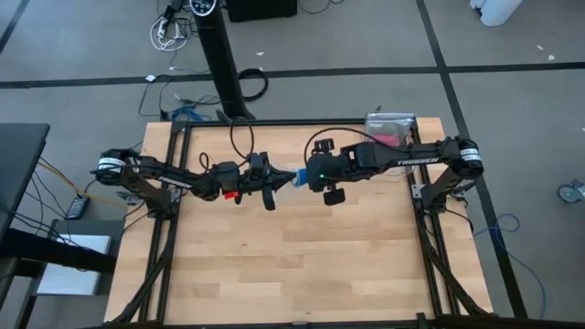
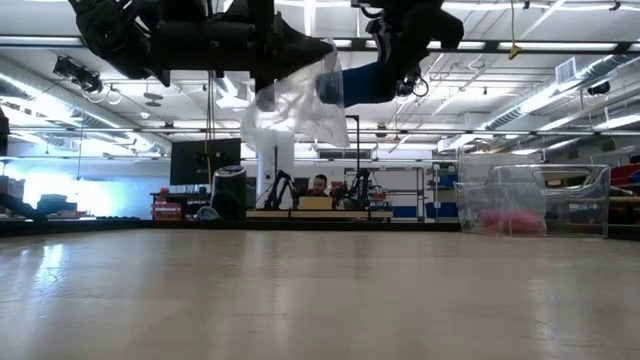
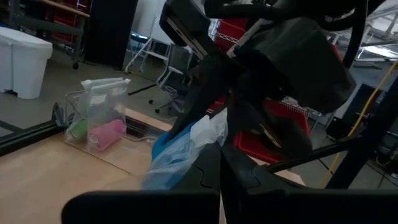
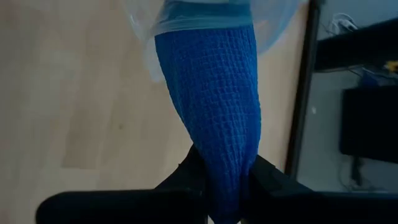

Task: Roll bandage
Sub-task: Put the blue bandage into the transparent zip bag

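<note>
The bright blue bandage [image 4: 214, 93] sticks out of the open mouth of a clear plastic bag [image 2: 295, 105]; both hang high above the table between my two grippers. My left gripper [image 1: 281, 179] comes from the table's left and is shut on the bag, which also shows in the left wrist view [image 3: 180, 152]. My right gripper [image 1: 303, 175] comes from the table's right and is shut on the bandage's free end. In the low view the bandage [image 2: 355, 85] reaches from the bag to my right gripper [image 2: 395, 72]. My left gripper holds the clear bag by a bunched part of its film [image 3: 198, 144] next to its fingers [image 3: 214, 171], coming level from the table's left. The bag is lifted clear and hangs slack below the hold. My own fingers hide the exact place of contact. My right gripper pinches the bandage's free end [image 4: 225, 171] between its two fingers [image 4: 270, 177]. The fingers come steeply down from the table's right and lie along the strip. The bandage is clear of the table, its other end inside the bag's mouth [image 4: 205, 9].
A clear box [image 1: 390, 128] stands at the table's far right corner, with a pink roll [image 3: 106, 134] and a green one [image 3: 78, 127] inside. The wooden tabletop [image 1: 302, 265] lies bare below and in front of the grippers.
</note>
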You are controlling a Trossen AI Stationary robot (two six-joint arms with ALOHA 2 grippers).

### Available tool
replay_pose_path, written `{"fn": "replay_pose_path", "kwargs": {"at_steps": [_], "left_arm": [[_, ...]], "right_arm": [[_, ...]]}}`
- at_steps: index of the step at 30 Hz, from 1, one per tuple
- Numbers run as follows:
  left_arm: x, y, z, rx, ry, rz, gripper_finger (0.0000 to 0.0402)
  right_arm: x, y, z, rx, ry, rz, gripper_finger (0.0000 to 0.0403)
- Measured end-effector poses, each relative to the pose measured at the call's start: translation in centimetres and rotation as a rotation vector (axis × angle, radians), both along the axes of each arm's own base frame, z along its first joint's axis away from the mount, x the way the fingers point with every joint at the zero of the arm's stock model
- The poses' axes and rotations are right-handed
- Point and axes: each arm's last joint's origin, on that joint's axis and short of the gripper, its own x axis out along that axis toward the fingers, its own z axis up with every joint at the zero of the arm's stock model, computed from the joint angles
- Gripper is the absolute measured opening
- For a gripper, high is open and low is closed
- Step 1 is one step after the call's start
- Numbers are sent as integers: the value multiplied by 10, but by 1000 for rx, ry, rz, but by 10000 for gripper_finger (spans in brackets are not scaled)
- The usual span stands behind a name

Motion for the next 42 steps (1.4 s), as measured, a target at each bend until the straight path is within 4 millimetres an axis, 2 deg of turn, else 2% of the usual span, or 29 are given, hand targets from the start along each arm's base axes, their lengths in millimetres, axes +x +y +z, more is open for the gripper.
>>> {"fn": "replay_pose_path", "kwargs": {"at_steps": [11,18,23,32,42], "left_arm": [[-2,-3,-2,32,2,-11,0],[-24,-4,-12,74,-141,-2,0],[-36,-6,-15,99,-219,-36,0],[-26,-6,-15,118,-142,-29,0],[-21,-4,-13,132,-109,10,0]], "right_arm": [[-8,1,3,67,4,-39,43],[-17,1,-4,81,-38,-44,43],[-22,1,1,100,-117,-36,43],[-14,11,1,114,-175,-1,43],[-18,10,-4,155,-148,-130,43]]}}
